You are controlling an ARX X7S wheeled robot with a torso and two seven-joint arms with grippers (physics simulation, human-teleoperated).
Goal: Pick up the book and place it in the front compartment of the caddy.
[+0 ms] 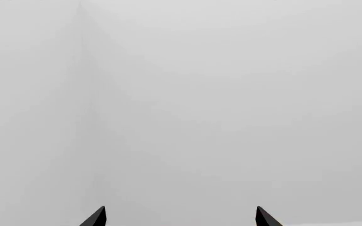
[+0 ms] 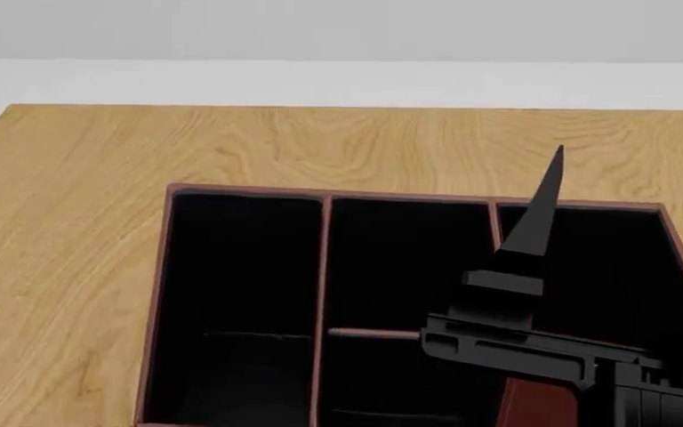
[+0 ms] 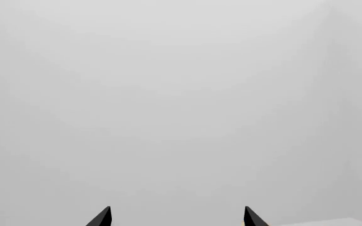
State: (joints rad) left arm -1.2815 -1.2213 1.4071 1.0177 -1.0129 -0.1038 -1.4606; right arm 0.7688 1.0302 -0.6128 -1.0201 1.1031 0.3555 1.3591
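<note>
- The right gripper (image 2: 532, 267) hangs nearest the head camera, over the caddy's right half, one black finger (image 2: 543, 209) pointing up and away.
- Both wrist views show two dark fingertips spread apart against blank grey, holding nothing. The left gripper (image 1: 179, 217) is almost wholly outside the head view, a bit of it showing at the lower left edge.
- The caddy (image 2: 321, 258), red-brown with black cells, lies wide across the wooden table (image 2: 68, 205).
- The book cannot be made out against the black cells, so its direction and long axis are unclear.
- No readable writing anywhere.
</note>
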